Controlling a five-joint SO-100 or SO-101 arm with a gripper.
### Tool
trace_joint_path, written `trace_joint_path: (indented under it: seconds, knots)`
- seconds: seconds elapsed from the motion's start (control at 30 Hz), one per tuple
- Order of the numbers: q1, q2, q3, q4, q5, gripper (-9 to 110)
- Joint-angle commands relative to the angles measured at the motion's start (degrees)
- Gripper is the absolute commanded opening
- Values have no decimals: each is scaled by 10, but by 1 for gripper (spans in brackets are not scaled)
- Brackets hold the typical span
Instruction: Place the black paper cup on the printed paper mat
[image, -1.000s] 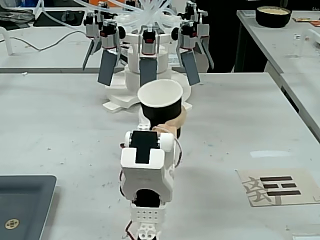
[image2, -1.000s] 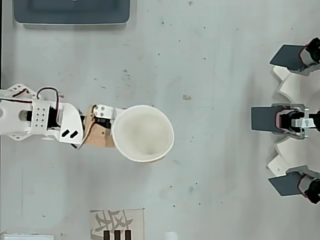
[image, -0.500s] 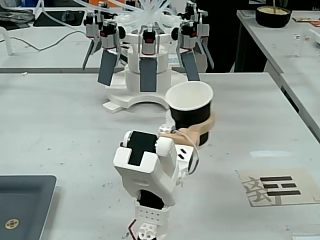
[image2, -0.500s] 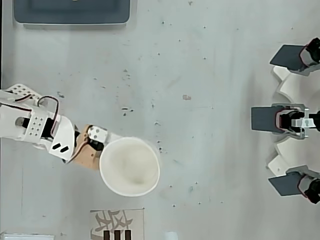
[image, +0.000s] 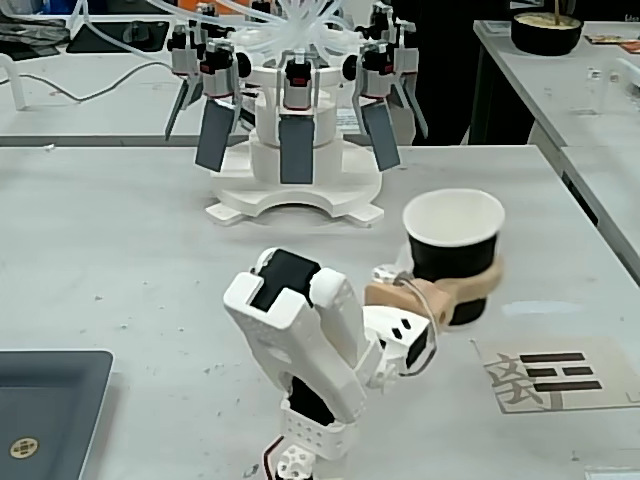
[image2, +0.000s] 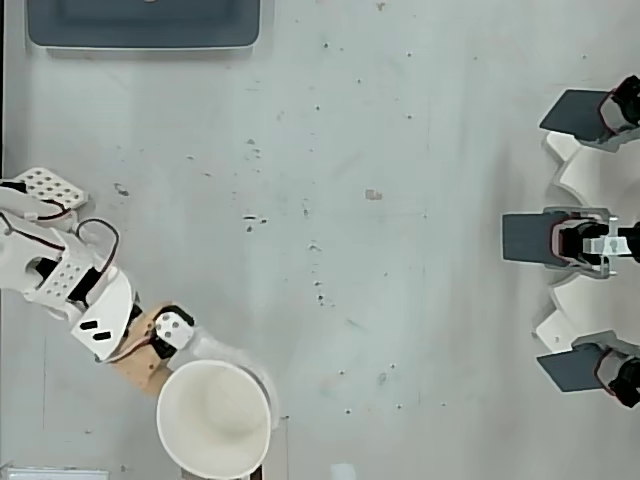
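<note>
Since the earlier frames the arm has swung the black paper cup (image: 452, 255) away from the white multi-armed fixture (image: 294, 120) at the back of the worktop (image: 120, 230) and across toward the printed paper mat (image: 557, 375). Tool (image: 455, 290) is closed around the lower body of the cup, its tan fingers (image: 435, 292) wrapped against the black wall; the cup stands upright, white interior showing. In the fixed view the cup appears clear of the surface, near the mat's left edge but not over the printed bars; whether it touches the worktop cannot be confirmed. In the overhead view the cup (image2: 214, 419) sits at the bottom edge of the picture and covers most of where the mat lies, so alignment cannot be checked there. Dark grey tray (image2: 145, 25) remains well apart and is not involved. Assessment: pick-up and most of the carry are complete; outstanding are the final short traverse over the mat, the lowering, and the release.
</note>
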Motion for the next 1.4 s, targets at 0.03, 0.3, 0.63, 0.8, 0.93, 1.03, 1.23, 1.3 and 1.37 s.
trace_joint_path:
  seconds: [0.03,0.3,0.63,0.8,0.93,1.03,1.23,1.3,1.37]
  knots:
    - [44,-31,-40,-18,6,4]
    - [98,-117,-117,-20,4,4]
    - [152,-239,-233,-23,-1,4]
    - [166,-294,-282,-25,-4,3]
    - [169,-338,-321,-28,-1,3]
    - [169,-374,-351,-35,-2,3]
    - [169,-436,-397,-52,-2,3]
    - [169,-454,-409,-56,0,3]
    - [169,-471,-419,-62,2,3]
